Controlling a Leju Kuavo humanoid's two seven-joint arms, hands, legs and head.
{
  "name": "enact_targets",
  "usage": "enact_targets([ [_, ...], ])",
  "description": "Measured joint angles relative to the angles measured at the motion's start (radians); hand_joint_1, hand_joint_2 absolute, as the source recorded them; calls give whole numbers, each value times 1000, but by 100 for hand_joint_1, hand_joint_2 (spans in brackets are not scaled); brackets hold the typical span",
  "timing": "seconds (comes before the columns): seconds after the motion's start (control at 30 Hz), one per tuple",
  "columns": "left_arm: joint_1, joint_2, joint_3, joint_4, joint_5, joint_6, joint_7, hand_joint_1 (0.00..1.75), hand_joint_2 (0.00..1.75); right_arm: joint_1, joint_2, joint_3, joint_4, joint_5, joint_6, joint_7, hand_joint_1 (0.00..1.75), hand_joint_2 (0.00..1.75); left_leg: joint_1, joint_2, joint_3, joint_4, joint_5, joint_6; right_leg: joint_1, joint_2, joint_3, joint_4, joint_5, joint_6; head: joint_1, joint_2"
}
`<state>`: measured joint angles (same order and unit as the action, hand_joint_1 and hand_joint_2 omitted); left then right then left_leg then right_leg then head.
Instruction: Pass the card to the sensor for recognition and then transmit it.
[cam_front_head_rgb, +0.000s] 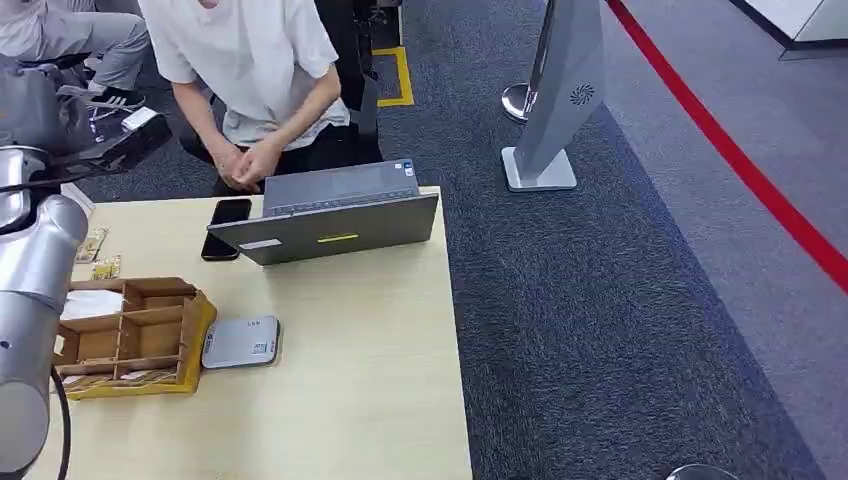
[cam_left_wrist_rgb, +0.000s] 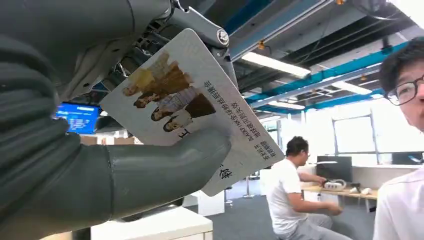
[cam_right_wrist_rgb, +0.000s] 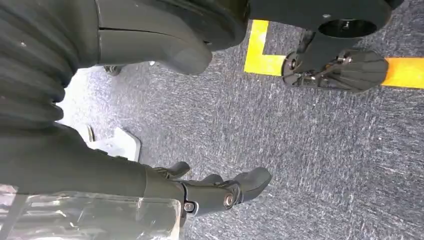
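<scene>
My left hand (cam_left_wrist_rgb: 150, 170) holds a white card (cam_left_wrist_rgb: 200, 100) printed with a group photo and dark text, the thick thumb pressed on its face and dark fingers (cam_left_wrist_rgb: 200, 25) behind it. In the head view that hand (cam_front_head_rgb: 128, 142) is raised at the table's far left, with a white edge of the card (cam_front_head_rgb: 140, 118) showing. The grey flat sensor (cam_front_head_rgb: 240, 342) lies on the table beside a cardboard box (cam_front_head_rgb: 130, 335). My right hand (cam_right_wrist_rgb: 215, 192) hangs over the carpet, fingers apart and holding nothing.
A person (cam_front_head_rgb: 260, 70) sits behind the table's far edge, hands together. A grey laptop (cam_front_head_rgb: 335, 215) and a black phone (cam_front_head_rgb: 226, 228) lie in front of them. Small packets (cam_front_head_rgb: 100, 255) lie at the left. Right of the table stands a grey sign stand (cam_front_head_rgb: 560, 100) on carpet.
</scene>
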<state>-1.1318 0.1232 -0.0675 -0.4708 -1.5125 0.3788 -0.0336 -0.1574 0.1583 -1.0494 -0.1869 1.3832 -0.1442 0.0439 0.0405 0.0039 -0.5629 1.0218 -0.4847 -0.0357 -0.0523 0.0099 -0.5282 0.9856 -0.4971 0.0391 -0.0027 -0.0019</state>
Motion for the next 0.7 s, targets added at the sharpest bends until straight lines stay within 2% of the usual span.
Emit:
enact_targets([
  [0.7,-14,3,-2,36,-2,0,0,175,175,0,0,0,0,-1,0,0,0,175,0,0,0,0,0,0,0,0,0,0,0,0,0,0],
])
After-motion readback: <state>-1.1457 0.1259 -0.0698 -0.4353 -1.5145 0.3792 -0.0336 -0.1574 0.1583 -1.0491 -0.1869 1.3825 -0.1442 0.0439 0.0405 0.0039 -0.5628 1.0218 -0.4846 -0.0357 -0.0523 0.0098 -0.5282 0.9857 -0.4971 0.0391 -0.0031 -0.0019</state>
